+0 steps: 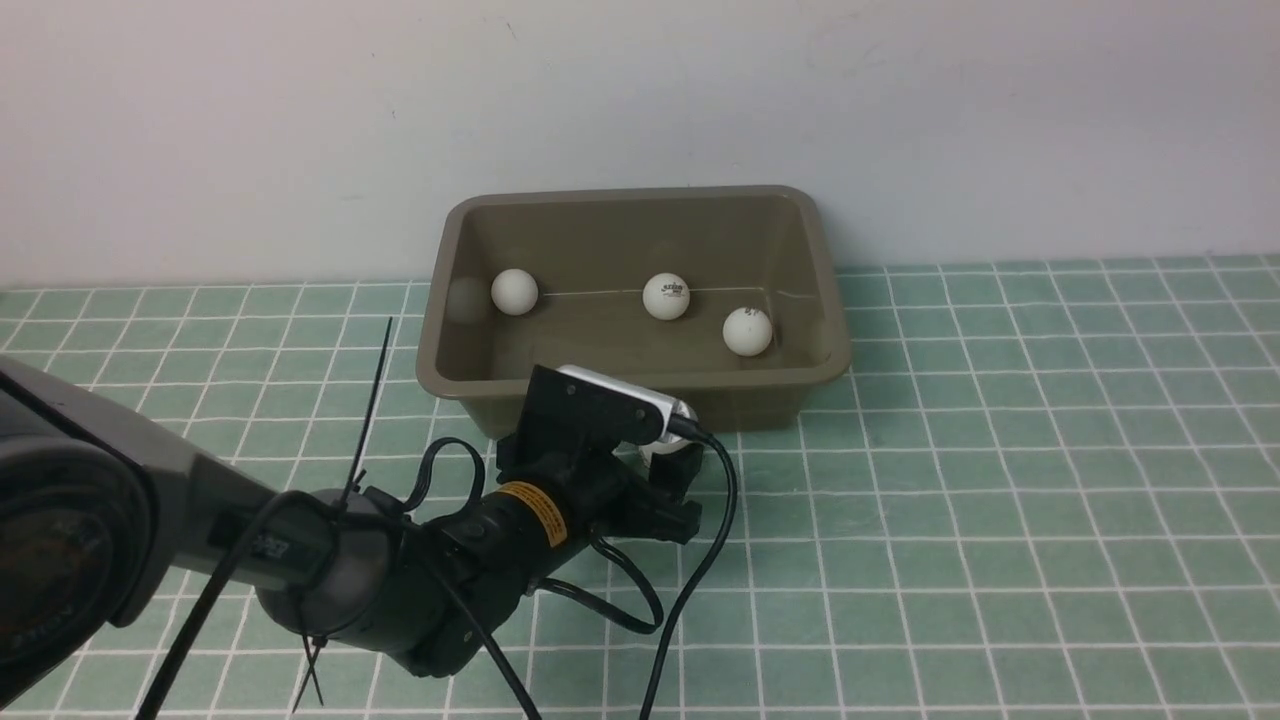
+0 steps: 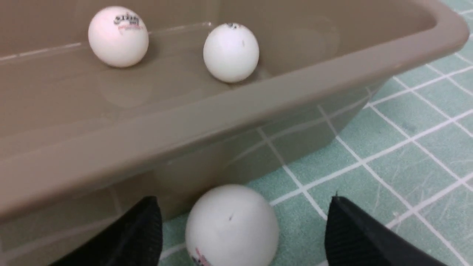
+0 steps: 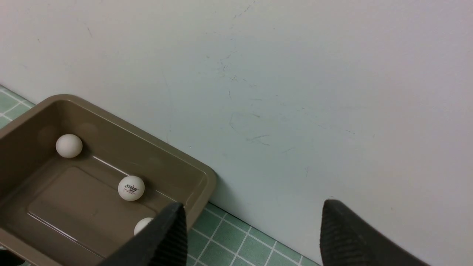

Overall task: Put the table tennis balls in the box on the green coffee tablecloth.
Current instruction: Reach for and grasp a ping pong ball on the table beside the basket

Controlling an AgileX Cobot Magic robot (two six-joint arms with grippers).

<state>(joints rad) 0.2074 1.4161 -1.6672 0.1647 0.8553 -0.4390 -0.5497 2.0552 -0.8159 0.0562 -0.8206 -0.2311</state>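
The olive-brown box [image 1: 455, 300] stands on the green coffee tablecloth [image 1: 1000, 450] against the wall. Three white table tennis balls lie inside it: one at the left [image 1: 514, 291], one in the middle [image 1: 666, 296], one at the right [image 1: 747, 331]. Another ball [image 2: 231, 225] rests on the cloth just outside the box's near wall. My left gripper [image 2: 242, 199] is open around this ball, a finger on each side with a gap to both. My right gripper [image 3: 254, 203] is open and empty, raised beside the box [image 3: 199, 173]; it does not show in the front view.
A pale wall [image 1: 900, 120] rises directly behind the box. My left arm [image 1: 480, 540] stretches from the lower left toward the box, with loose black cables [image 1: 700, 560] trailing over the cloth.
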